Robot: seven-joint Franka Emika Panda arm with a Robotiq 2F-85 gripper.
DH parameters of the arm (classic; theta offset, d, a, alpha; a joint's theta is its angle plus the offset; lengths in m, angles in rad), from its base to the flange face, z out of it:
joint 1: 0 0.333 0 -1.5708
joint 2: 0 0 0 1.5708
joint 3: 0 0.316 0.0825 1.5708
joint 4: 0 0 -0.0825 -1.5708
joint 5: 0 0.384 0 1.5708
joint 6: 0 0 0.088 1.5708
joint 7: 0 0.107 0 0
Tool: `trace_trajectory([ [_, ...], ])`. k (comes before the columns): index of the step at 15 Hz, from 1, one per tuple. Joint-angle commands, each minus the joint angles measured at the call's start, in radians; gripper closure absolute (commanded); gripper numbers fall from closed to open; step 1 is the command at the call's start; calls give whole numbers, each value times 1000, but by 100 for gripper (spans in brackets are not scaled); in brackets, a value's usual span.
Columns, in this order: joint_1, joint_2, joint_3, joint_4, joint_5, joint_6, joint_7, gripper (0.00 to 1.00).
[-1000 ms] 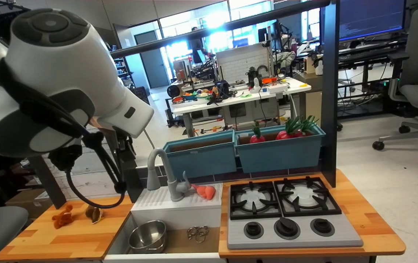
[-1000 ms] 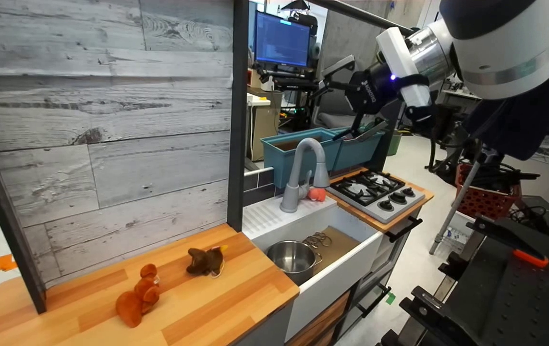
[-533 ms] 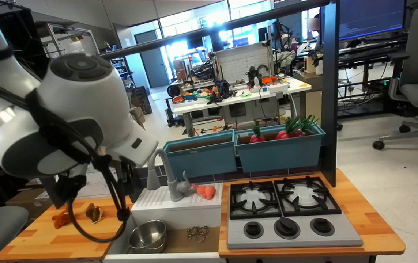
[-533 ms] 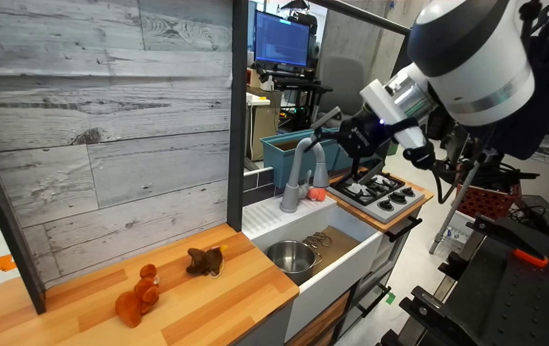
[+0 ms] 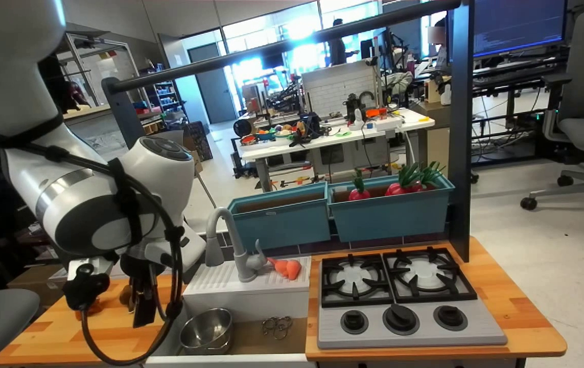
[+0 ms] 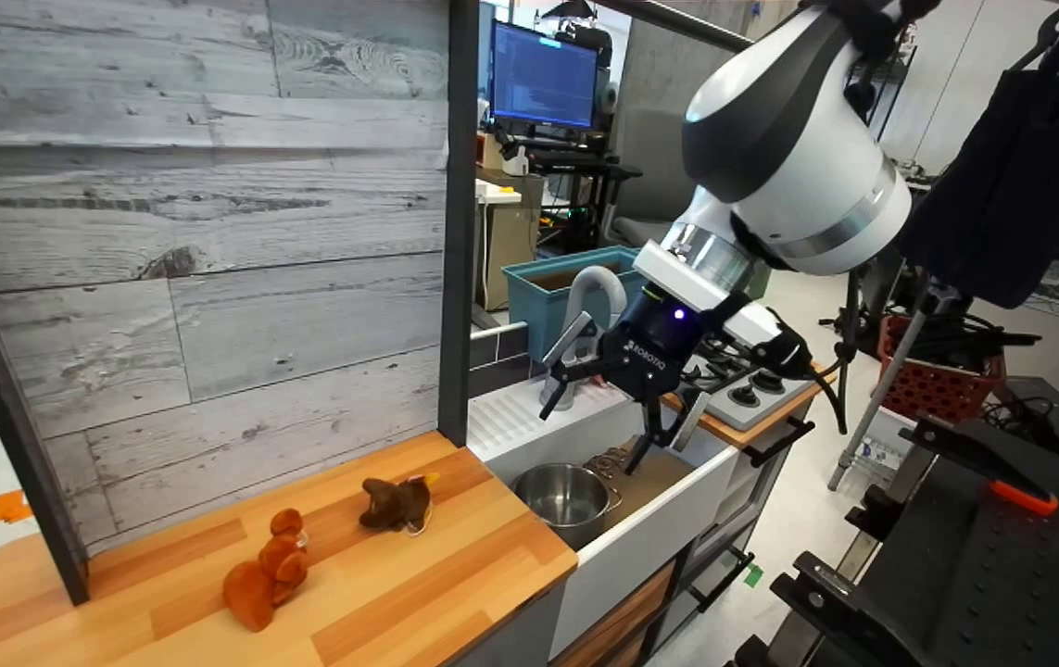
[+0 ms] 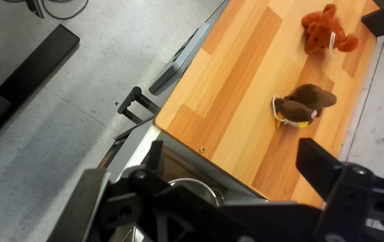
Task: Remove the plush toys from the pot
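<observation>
Brown toy [image 6: 395, 505]: on the wooden surface [image 6: 418, 593], the nearer of the 2 toys to the sink [image 6: 654, 537]; yellow bits & a white string on it.
Orange toy [image 6: 271, 567]: same surface, farther fr. the sink, apart fr. the brown one; in the wrist view some white string shows on it.
Pot [image 6: 564, 500]: shiny metal, mouth up, standing in the sink at the toys' end; both toys lie outside it.
Pincer [image 6: 587, 440]: spread wide, big gap btwn its two tips; hangs tilted in the air nr the sink, apart fr. pot & toys. In the wrist view it covers part of the pot.
Arm [image 6: 798, 176]: white w/ dark trim, bent, sloping down to the pincer.
Sink: white, btwn the toys' surface & the stove [image 5: 399, 301]; metal rings [image 5: 277, 323] lie in it beside the pot.
Tap [image 5: 244, 266]: grey, curved, at the back of the sink.
Reddish thing [image 5: 286, 268]: close by the tap's foot; can't tell fr. here what it is.
Stove: black grates, 3 knobs in front.
Boxes [image 5: 281, 225]: two blue-green ones side by side behind tap & stove, red veg [image 5: 395, 190] w/ green tops in 1 of them.
</observation>
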Motion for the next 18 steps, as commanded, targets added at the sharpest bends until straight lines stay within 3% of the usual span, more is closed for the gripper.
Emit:
trace_trajectory([
  [1, 78, -35, -58, 12, 171, -15, -121, 0],
  [3, 87, -37, -66, 12, 192, -16, -141, 0],
  [4, 172, -93, -150, -7, 157, -4, -122, 0],
  [6, 257, -172, -260, -41, 168, -96, -86, 0],
  [8, 370, -262, -380, -91, 159, -107, -38, 0],
  [11, 547, -429, -548, -183, 85, -193, 46, 0],
  [15, 733, -612, -732, -274, -151, -301, 154, 0],
  [18, 790, -718, -799, -323, -393, -362, 222, 0],
])
